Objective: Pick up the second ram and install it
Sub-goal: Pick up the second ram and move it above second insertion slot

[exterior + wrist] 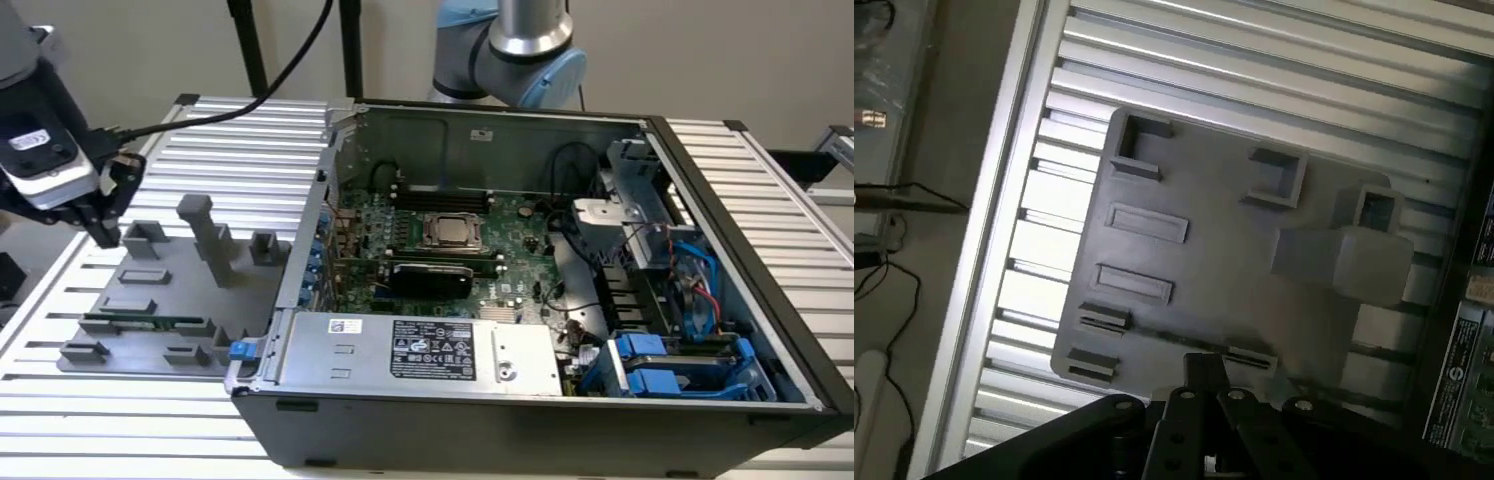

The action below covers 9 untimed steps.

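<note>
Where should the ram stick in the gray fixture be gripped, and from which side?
Take the ram stick from above, jaws across its two flat faces near mid-length: it seems to stand on edge in the gray fixture, long top edge exposed.

- Open black desktop computer case (534, 440) lying on ribbed aluminium worktop (107, 420)
- Inside: green motherboard (521, 255) with square silver processor (454, 232), silver power supply box (414, 350), blue drive caddies (661, 365)
- Gray plastic fixture plate (187, 295) just beside case, exterior view's left; tall gray post (211, 240) upright on it
</note>
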### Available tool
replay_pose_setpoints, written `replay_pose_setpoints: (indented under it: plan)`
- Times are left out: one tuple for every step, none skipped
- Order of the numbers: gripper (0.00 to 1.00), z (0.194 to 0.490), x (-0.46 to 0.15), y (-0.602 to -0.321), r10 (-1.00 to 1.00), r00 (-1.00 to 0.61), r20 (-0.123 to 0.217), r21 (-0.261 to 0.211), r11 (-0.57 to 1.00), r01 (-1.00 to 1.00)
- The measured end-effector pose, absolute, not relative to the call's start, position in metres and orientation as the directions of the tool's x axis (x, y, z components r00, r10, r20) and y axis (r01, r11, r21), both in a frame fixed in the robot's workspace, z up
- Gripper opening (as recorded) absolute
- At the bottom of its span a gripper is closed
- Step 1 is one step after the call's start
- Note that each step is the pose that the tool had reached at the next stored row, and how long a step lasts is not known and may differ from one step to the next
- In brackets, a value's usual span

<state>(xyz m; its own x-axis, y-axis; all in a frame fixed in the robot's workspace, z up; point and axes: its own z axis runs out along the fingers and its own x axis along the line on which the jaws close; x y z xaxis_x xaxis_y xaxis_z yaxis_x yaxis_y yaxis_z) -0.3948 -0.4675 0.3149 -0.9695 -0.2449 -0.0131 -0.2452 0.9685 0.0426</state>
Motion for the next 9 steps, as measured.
replay_pose_setpoints:
  plan:
    - [0.0, 0.3142, -0.3948, -0.4675, -0.262, -0.965, -0.013, 0.043, 0.964, -0.263]
    - [0.0, 0.3135, -0.3947, -0.4675, -0.28, -0.96, -0.013, 0.042, 0.959, -0.28]
    - [0.0, 0.3129, -0.3948, -0.4675, -0.297, -0.955, -0.013, 0.042, 0.954, -0.297]
    - [0.0, 0.3123, -0.3948, -0.4675, -0.314, -0.949, -0.013, 0.042, 0.948, -0.314]
    - [0.0, 0.3117, -0.3948, -0.4675, -0.331, -0.944, -0.013, 0.042, 0.943, -0.331]
    - [0.0, 0.3111, -0.3947, -0.4675, -0.348, -0.937, -0.013, 0.042, 0.937, -0.348]
    - [0.0, 0.3104, -0.3948, -0.4675, -0.366, -0.93, -0.013, 0.041, 0.93, -0.366]
    - [0.0, 0.3099, -0.3948, -0.4675, -0.383, -0.924, -0.012, 0.041, 0.923, -0.383]
    - [0.0, 0.3095, -0.3948, -0.4675, -0.399, -0.917, -0.012, 0.041, 0.916, -0.4]
